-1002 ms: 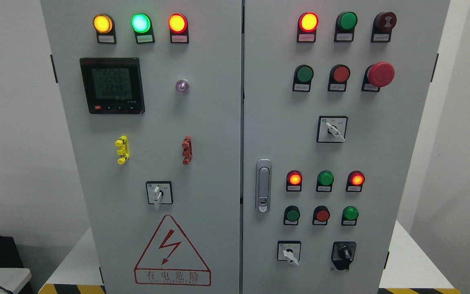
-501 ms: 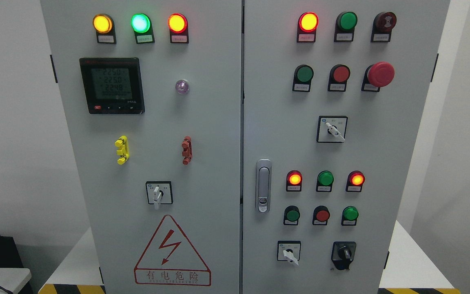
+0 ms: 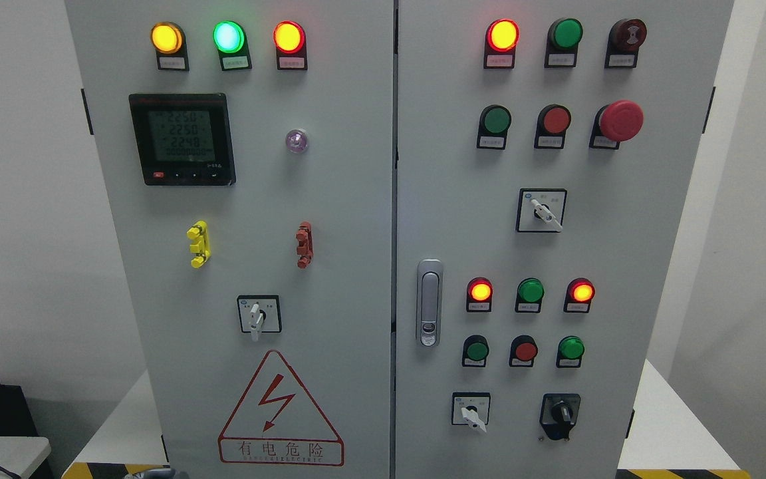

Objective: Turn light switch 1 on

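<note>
- White counter at the bottom, smooth and matt, edged with yellow-black hazard tape to mark the front.
- Grey sliver poking over the bottom edge at lower left, perhaps the left robot hand; too little visible to tell whether spread or curled. No right robot hand in sight.
- Grey painted steel cabinet standing upright on the counter, two doors shut by a chrome latch.
- Light switch 1 somewhere on that face, labels too small to read; likely candidates: white-levered selector on the left door, another low selector and black knob on the right.
- Glossy round lamps above, some lit.
- Plain white wall behind.
</note>
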